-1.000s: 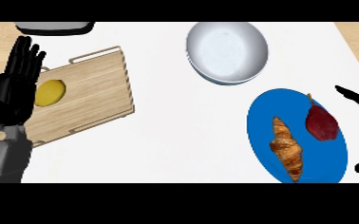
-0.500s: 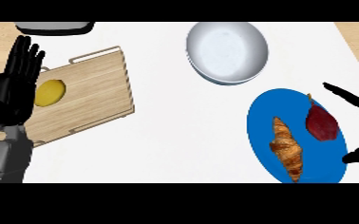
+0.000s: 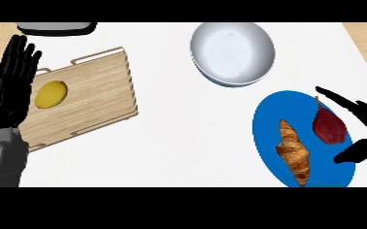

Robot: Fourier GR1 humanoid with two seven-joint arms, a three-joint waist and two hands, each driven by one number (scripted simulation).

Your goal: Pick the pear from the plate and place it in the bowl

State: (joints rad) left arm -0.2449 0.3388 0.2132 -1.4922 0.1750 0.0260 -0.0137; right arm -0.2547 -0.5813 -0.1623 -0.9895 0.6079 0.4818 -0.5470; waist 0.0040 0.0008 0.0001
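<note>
Dark-red pear [image 3: 329, 126], blue plate [image 3: 269, 126]

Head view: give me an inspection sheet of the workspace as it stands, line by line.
Surface: white counter, tan edges at the far corners.
Job's things: dark red pear lies on the blue plate, right part; white bowl beyond the plate, nothing in it.
Clutter: croissant on the plate left of the pear; wooden board at left with a yellow round thing on it; dark tray at the far edge.
Hands: right hand open, finger and thumb on either side of the pear, not closed; left hand open, resting at the left edge.
Cables: nothing seen.
Surroundings: nothing seen.
</note>
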